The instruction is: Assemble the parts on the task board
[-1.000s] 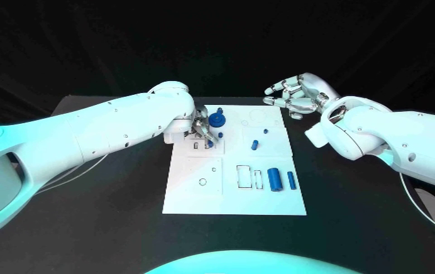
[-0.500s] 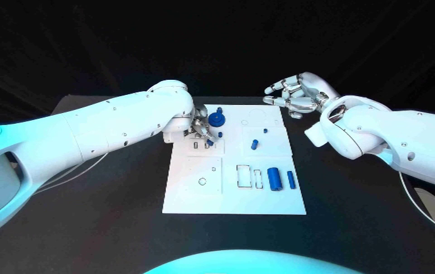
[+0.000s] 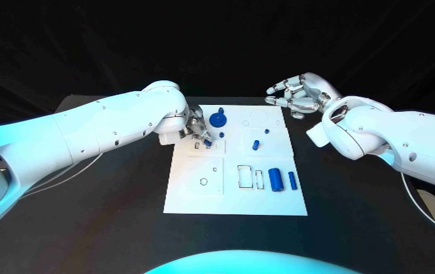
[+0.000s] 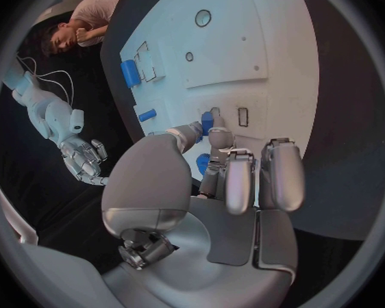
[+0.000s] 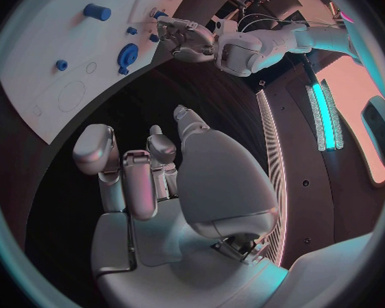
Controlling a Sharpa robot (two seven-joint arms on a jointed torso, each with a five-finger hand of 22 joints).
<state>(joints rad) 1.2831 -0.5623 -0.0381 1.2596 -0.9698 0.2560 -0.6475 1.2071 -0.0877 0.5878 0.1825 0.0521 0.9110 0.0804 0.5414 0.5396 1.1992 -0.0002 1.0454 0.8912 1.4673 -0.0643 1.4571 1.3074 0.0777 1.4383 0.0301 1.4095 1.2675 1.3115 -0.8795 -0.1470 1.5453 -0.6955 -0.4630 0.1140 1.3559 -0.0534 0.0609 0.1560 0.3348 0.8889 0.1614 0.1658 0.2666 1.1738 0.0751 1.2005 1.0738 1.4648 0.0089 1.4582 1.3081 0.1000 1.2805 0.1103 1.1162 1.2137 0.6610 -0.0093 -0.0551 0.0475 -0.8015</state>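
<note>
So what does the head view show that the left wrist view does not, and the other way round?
Head view: the whole task board edge to edge, and the white left arm covering most of its hand. Left wrist view: the left hand pinching a small blue part beside a rectangular slot. Both: the thick blue cylinder and the empty right hand.
</note>
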